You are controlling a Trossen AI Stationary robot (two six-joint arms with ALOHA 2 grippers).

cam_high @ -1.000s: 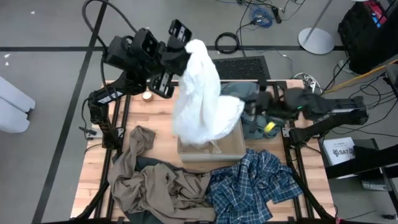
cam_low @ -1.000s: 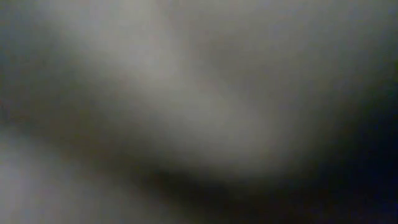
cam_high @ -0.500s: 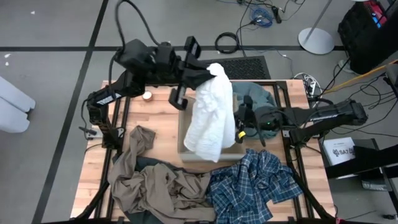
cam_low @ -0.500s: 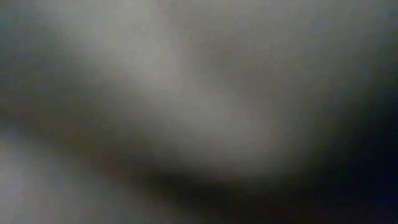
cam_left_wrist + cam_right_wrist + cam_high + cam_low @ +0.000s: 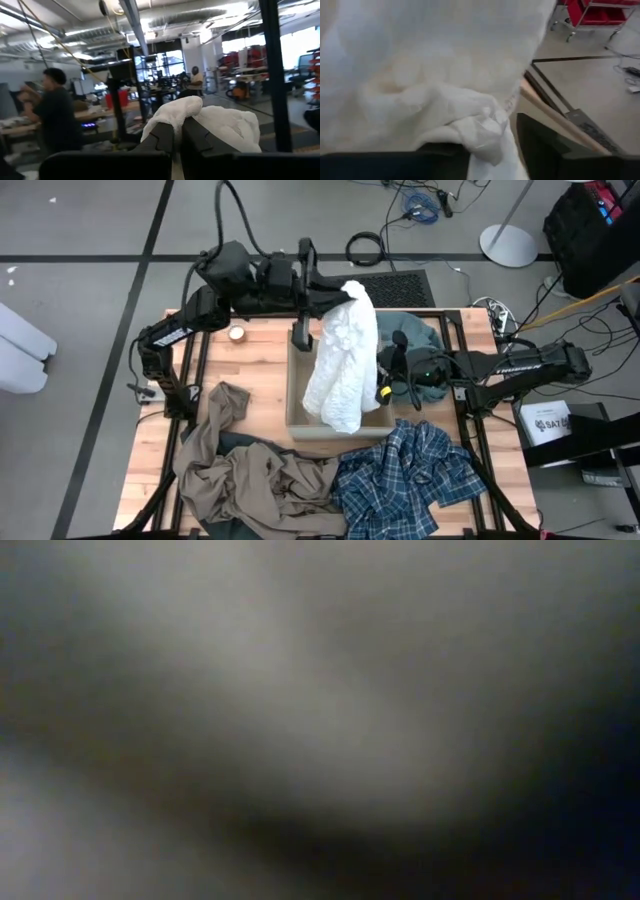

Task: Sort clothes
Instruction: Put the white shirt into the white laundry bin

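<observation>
White garment hangs over the box, pinched by the left arm

Nearest lie khaki clothes point(image 5: 250, 480) and a plaid shirt point(image 5: 405, 475). Beyond, the left gripper point(image 5: 335, 292), clamped on the white garment point(image 5: 343, 360), dangles it over the cardboard box point(image 5: 296, 395) for dropping; the right gripper point(image 5: 385, 385) sits alongside, fingers parted, cloth bunched between them.

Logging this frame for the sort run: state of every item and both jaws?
white garment: hanging from left gripper, lower end above box
left gripper: jaws shut on white garment
right gripper: at the white garment's side, jaws parted
cardboard box: open, upright on table
teal-grey garment: heaped behind right arm
plaid garment: crumpled on table
khaki garment: crumpled on table
</observation>
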